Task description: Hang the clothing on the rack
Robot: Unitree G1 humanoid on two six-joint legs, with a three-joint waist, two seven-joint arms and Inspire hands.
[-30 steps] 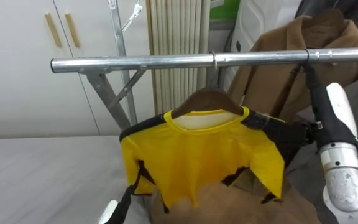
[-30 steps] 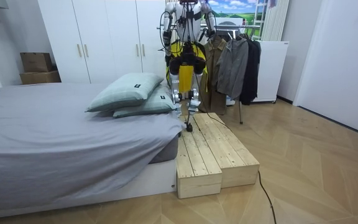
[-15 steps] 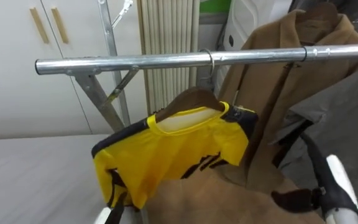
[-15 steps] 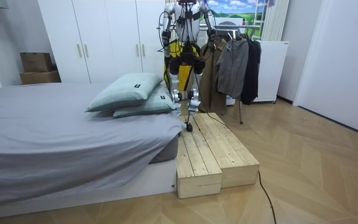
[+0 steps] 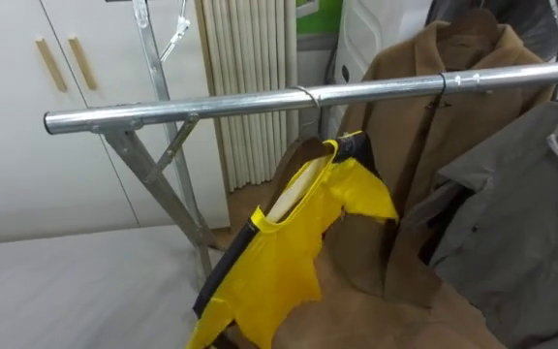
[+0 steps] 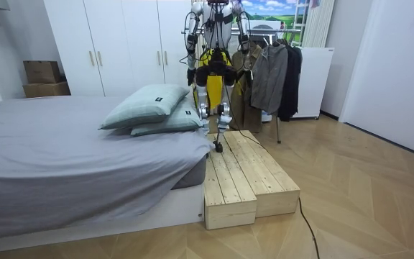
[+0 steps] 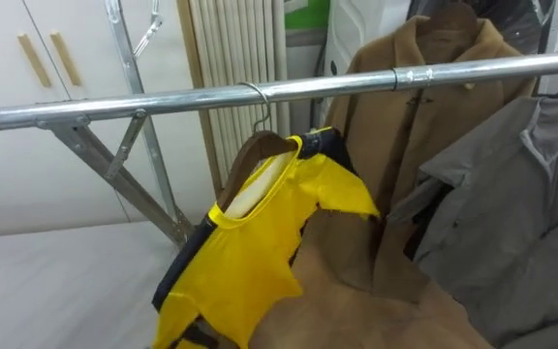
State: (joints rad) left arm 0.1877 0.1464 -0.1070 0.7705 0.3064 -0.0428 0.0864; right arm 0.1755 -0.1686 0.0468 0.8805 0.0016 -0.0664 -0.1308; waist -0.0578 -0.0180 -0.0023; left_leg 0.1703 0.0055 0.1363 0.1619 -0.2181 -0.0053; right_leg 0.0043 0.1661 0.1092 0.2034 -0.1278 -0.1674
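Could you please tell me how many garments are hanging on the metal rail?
4: a yellow shirt at the left of the rail, then a brown coat, a grey jacket and a dark garment farthest right; others may be hidden.

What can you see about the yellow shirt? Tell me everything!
The yellow shirt looks thin and smooth, with dark trim at the shoulder and down one edge. It sits on a brown wooden hanger whose metal hook is over the silver rail. It hangs turned sideways and tilted, collar open. Its lower part hangs free, and a brown coat hangs close beside it.
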